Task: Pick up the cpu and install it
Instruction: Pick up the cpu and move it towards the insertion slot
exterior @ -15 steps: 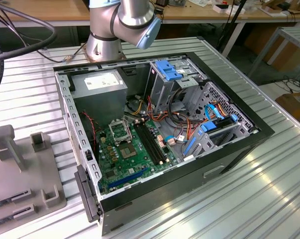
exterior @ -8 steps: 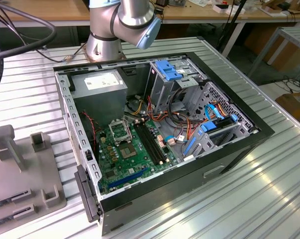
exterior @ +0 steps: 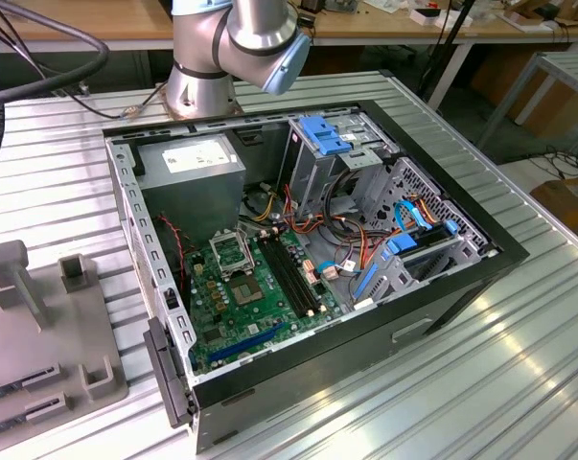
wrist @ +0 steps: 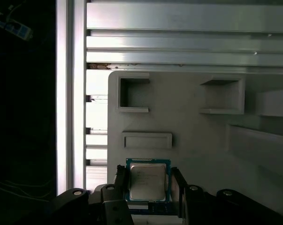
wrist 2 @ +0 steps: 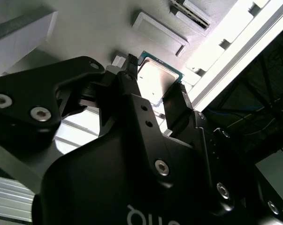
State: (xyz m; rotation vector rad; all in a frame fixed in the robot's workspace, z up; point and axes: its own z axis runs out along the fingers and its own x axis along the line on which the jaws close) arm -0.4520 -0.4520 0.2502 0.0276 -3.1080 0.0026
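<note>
Metal face up, the cpu (wrist: 148,180) lay flat on the grey tray (wrist: 202,140) on the counter (wrist: 179,42), edges between the gripper's fingers. The gripper (wrist: 149,172) straddled it; the fingers were clamped on it.

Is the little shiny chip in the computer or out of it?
Out. In the first wrist view the cpu sits at the gripper, over the grey tray, not on the green board.

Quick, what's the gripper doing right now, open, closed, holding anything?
Gripper: set around the cpu, which lies on the grey tray; the fingers are clamped on it.
</note>
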